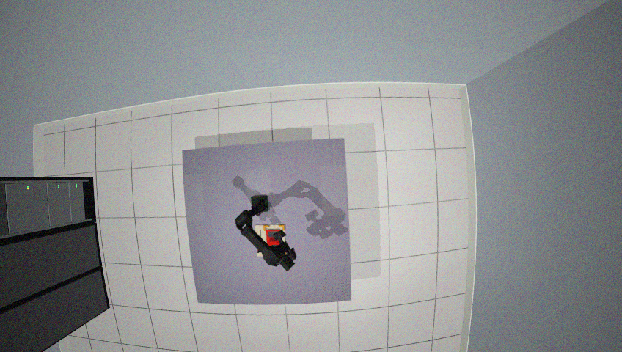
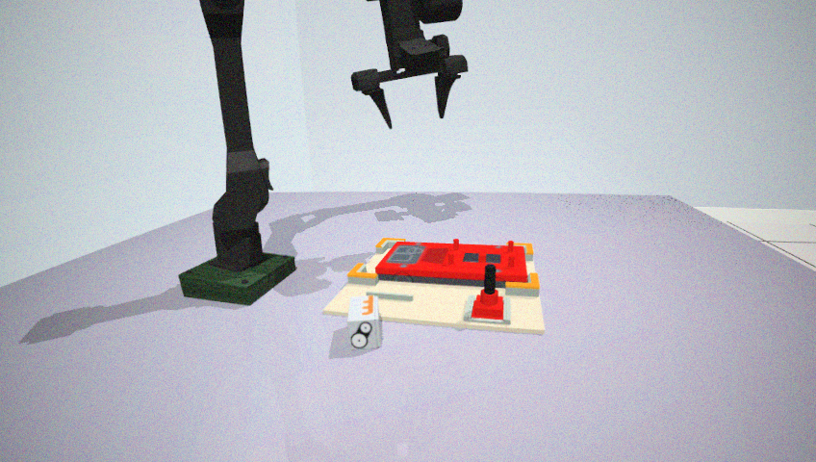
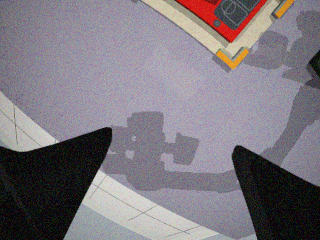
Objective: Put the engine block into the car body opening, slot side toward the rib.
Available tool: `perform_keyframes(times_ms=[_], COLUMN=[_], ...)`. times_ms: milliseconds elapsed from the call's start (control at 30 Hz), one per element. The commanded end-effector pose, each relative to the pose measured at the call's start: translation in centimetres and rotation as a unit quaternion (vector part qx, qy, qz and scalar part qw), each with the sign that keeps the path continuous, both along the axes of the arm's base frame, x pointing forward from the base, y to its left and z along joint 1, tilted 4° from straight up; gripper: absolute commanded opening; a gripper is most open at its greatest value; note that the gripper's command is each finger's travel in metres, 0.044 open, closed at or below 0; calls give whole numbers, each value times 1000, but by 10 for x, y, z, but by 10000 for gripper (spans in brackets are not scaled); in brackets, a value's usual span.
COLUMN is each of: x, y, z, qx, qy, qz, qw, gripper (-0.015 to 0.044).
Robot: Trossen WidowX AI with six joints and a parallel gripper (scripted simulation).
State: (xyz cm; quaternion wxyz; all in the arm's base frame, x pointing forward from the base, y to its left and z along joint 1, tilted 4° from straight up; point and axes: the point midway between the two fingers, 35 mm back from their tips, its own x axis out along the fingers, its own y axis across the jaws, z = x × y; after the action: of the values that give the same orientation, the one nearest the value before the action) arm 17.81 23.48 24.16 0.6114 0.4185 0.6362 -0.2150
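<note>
The engine block (image 2: 364, 323), pale grey with orange marks on top and two round pulleys on its near side, sits on the table by the board's front left corner in the exterior view. The car body (image 1: 271, 235) (image 2: 420, 269) (image 3: 202, 11) is red and lies flat between orange corner brackets. A grey engine-like panel shows at its left end. The opening and the rib cannot be made out surely. My gripper (image 2: 416, 121) (image 3: 175, 143) is open and empty, high above the table, well clear of block and body.
A cream board (image 2: 429, 313) (image 3: 182, 21) carries the car body, a grey strip (image 2: 389, 296) and a red piece with an upright black handle (image 2: 489, 278) at front right. The arm's green base (image 2: 237, 280) (image 1: 259, 203) stands left of the board in the exterior view.
</note>
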Motion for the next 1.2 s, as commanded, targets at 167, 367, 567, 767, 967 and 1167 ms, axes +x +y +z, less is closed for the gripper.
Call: perform_keyframes(times_ms=[167, 367, 567, 767, 967, 1167], x=[49, 74, 92, 100, 97, 85], y=[-52, -93, -137, -184, -229, -270], z=[-24, -41, -57, -73, -89, -105], qx=[-49, -81, -109, -130, -143, -148], qy=[-49, -71, -84, -90, -92, -92], qz=[120, 212, 305, 396, 484, 568], qw=[990, 971, 943, 905, 858, 804], gripper=[440, 440, 440, 440, 440, 440])
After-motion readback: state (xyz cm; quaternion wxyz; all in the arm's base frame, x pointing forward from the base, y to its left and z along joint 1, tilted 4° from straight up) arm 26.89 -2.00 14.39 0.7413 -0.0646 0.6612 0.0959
